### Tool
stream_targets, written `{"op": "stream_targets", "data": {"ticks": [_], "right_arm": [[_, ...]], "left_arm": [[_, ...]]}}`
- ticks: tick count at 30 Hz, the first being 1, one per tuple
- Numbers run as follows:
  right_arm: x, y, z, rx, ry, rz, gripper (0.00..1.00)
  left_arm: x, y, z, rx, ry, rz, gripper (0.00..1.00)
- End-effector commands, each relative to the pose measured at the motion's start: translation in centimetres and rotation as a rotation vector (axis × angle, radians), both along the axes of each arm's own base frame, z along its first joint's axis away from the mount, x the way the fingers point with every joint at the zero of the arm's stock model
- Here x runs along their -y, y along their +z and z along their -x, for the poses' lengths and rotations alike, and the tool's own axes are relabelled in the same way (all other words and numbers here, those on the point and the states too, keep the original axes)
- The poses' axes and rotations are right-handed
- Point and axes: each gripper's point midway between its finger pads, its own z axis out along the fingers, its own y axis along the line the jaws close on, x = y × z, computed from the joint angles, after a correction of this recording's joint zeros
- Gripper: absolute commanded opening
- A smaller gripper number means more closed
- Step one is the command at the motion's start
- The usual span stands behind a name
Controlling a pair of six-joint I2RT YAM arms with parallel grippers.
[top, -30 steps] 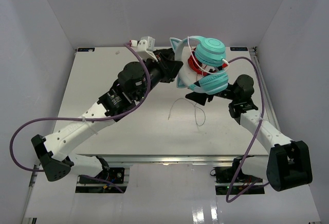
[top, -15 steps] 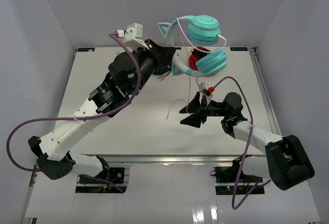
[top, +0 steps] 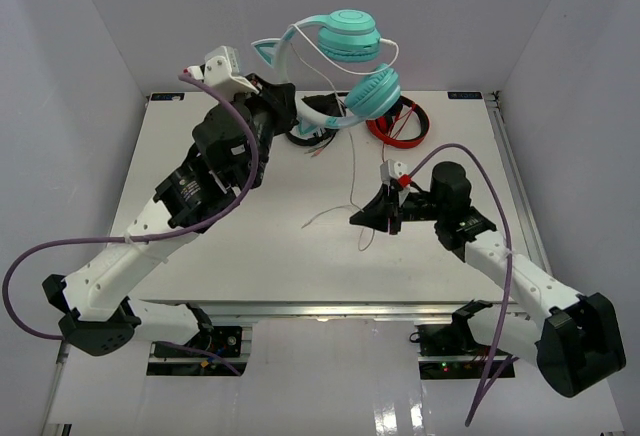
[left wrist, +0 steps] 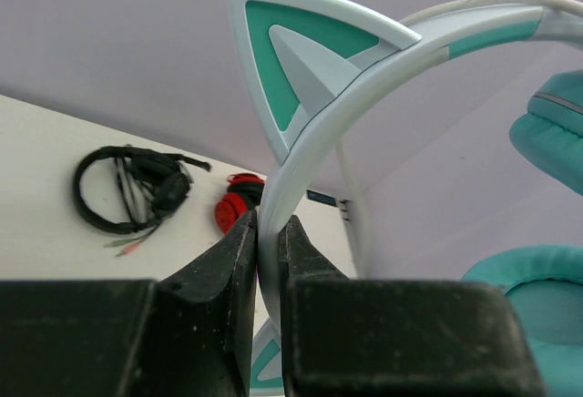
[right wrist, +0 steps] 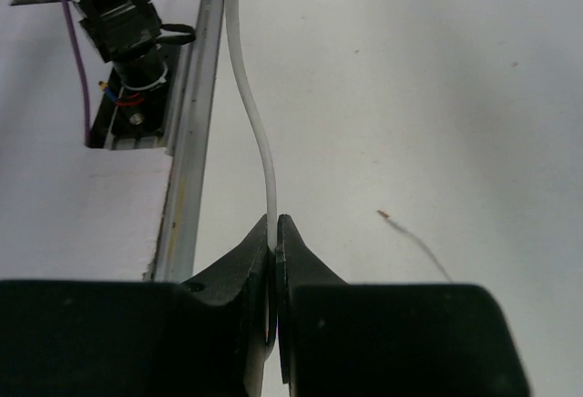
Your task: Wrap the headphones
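The teal headphones (top: 350, 34) hang in the air above the table's far edge, one cup above the other (top: 373, 90). My left gripper (top: 296, 108) is shut on their pale headband (left wrist: 305, 133), just below a cat ear (left wrist: 291, 60), with the left gripper (left wrist: 269, 231) jaws pressed on both sides of the band. The thin white cable (top: 353, 166) drops from the cups to the table. My right gripper (top: 362, 218) is well above the table's middle. In the right wrist view the right gripper (right wrist: 274, 233) is shut on the cable (right wrist: 255, 115).
Black headphones (top: 305, 136) (left wrist: 132, 188) and red headphones (top: 400, 124) (left wrist: 237, 208) lie at the table's far side, under the lifted pair. A loose end of the cable (top: 325, 218) trails on the table. The table's metal edge rail (right wrist: 187, 142) runs left of the right gripper.
My left arm has lifted the headphones higher and to the left. My right gripper has left the cups, come down to the hanging cable and shut on it.
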Motion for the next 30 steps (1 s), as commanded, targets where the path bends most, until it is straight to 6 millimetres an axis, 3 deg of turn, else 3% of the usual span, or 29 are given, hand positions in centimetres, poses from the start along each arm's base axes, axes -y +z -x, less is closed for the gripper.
{"op": "stream_targets", "data": {"ticks": [1, 4, 6, 10, 15, 18, 21, 25, 28, 30], "right_arm": [[1.2, 1.8, -1.8, 0.194, -0.112, 0.113, 0.08], [1.9, 1.4, -1.7, 0.301, -0.135, 0.263, 0.08], [2.5, 3.6, -1.8, 0.411, -0.16, 0.338, 0.08], [3.7, 4.6, -1.9, 0.497, -0.169, 0.476, 0.08], [4.2, 1.0, -0.9, 0.496, -0.113, 0.618, 0.08], [5.8, -0.3, -2.0, 0.539, -0.155, 0.751, 0.08], [8.3, 1.6, -5.3, 0.659, -0.334, 0.892, 0.08], [11.9, 7.8, -9.7, 0.797, -0.673, 0.934, 0.08], [12.3, 12.1, -10.8, 0.818, -0.8, 0.811, 0.08], [12.3, 12.9, -11.2, 0.821, -0.828, 0.76, 0.08]], "left_arm": [[-4.0, 0.7, 0.3, 0.025, 0.139, -0.048, 0.0], [-4.5, -0.7, -0.6, 0.004, 0.175, -0.12, 0.0], [-4.7, -1.9, -1.5, -0.018, 0.202, -0.186, 0.0], [-5.0, -6.4, -4.9, -0.111, 0.221, -0.223, 0.0], [-3.9, -9.8, -7.3, -0.197, 0.177, -0.138, 0.0], [-2.6, -12.0, -8.5, -0.237, 0.15, -0.182, 0.0], [-0.5, -16.0, -9.5, -0.307, 0.073, -0.315, 0.0], [1.5, -23.1, -8.6, -0.42, -0.063, -0.519, 0.0], [2.2, -26.8, -6.4, -0.46, -0.146, -0.621, 0.0], [2.9, -27.6, -5.4, -0.43, -0.219, -0.637, 0.0]]}}
